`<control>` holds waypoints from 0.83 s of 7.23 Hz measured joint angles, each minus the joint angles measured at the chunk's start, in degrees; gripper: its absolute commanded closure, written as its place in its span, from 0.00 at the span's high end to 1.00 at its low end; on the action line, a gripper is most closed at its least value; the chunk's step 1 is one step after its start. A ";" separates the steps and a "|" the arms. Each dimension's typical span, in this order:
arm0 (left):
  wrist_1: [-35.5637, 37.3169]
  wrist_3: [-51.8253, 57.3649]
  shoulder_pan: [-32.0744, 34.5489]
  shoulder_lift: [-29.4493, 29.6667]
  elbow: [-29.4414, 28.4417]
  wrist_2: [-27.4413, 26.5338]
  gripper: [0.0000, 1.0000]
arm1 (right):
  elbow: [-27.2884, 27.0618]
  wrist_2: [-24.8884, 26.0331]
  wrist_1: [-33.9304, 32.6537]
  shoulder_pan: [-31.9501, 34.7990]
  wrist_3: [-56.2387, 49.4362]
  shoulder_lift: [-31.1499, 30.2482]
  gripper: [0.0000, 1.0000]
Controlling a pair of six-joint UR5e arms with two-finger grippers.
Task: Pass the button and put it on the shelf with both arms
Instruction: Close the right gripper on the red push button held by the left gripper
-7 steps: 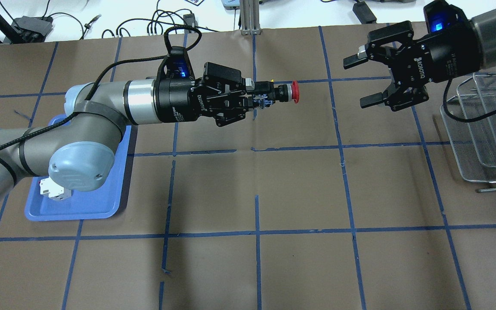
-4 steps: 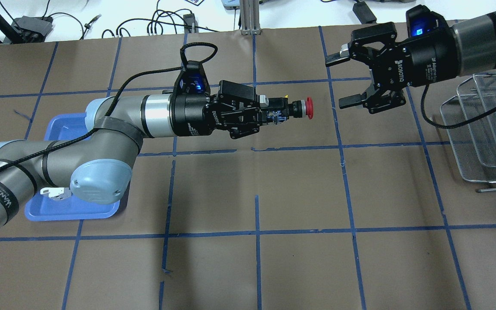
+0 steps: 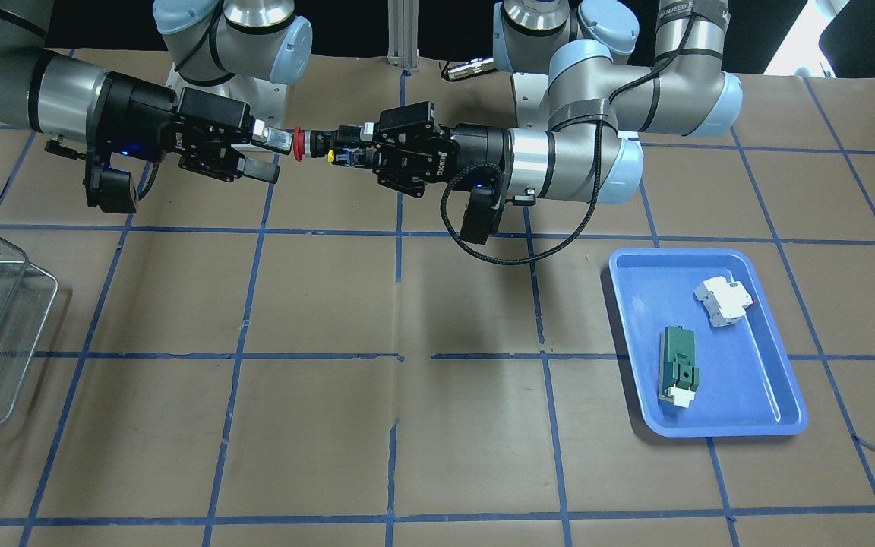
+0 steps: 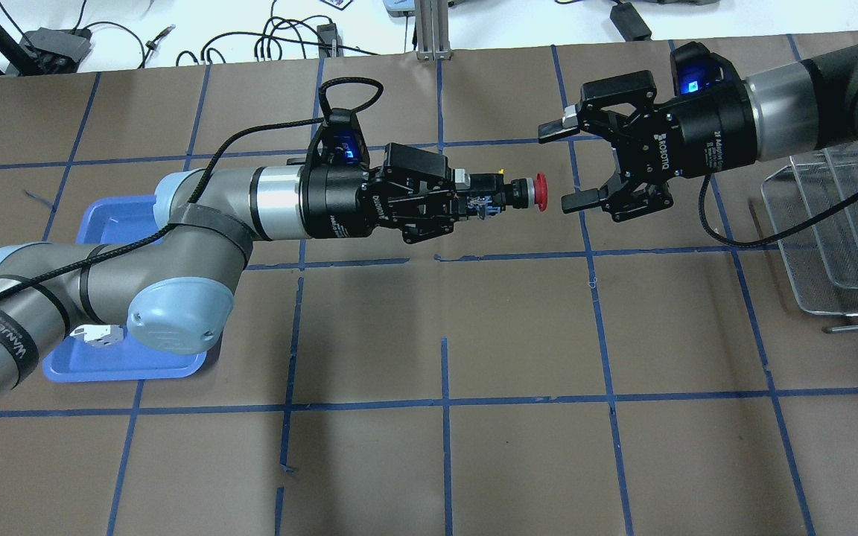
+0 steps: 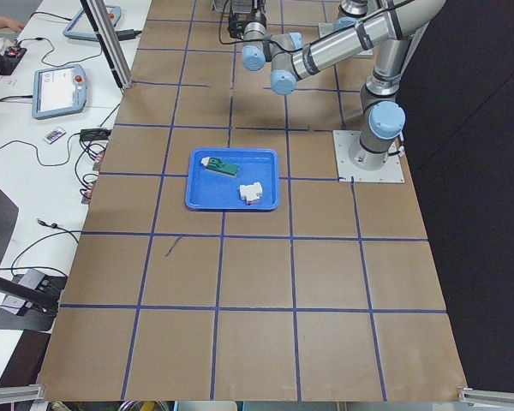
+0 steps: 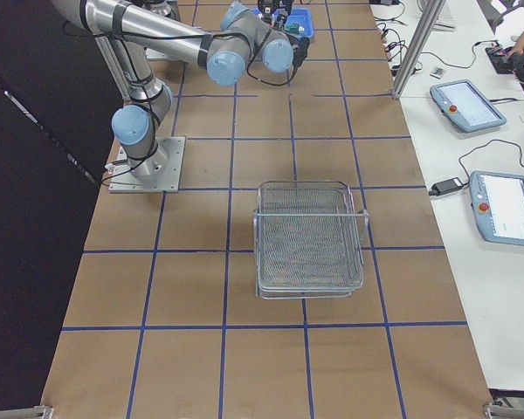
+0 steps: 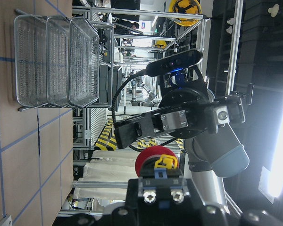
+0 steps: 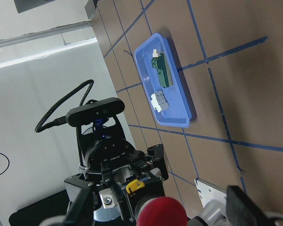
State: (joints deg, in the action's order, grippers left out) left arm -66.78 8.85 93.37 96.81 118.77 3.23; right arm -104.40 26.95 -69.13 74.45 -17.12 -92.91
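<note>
From the front, the left claw (image 3: 350,148) clenches the button (image 3: 310,143) by its body in mid-air over the desk (image 3: 331,304), red cap just at the spread-open right claw (image 3: 270,154). From overhead, the handover looks not yet made; the shelf (image 4: 831,253) stands well apart, placing undone.

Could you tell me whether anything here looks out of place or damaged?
Nothing stands out. The left gripper holds the button level in mid-air, red cap facing the open right gripper. The shelf stands upright, and the green block and white breaker lie inside the blue tray.
</note>
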 measured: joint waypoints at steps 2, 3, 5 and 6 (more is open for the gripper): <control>0.06 0.02 -0.07 -0.13 -0.14 2.01 0.00 | -0.73 0.03 1.11 0.24 0.01 -0.51 1.00; 0.23 0.07 -0.15 -0.22 -0.24 2.71 0.00 | -0.94 0.02 1.31 0.38 -0.06 -0.65 1.00; 1.21 0.17 -0.20 -0.35 -0.28 3.14 0.00 | -1.02 -0.16 1.23 0.55 -0.24 -1.22 1.00; 1.44 0.18 -0.21 -0.40 -0.30 3.15 0.00 | -0.97 -0.27 1.02 0.59 -0.43 -1.53 1.00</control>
State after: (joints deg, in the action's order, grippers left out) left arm -65.34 9.02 93.17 96.40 118.47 6.38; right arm -105.37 26.67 -68.11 75.04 -17.55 -94.45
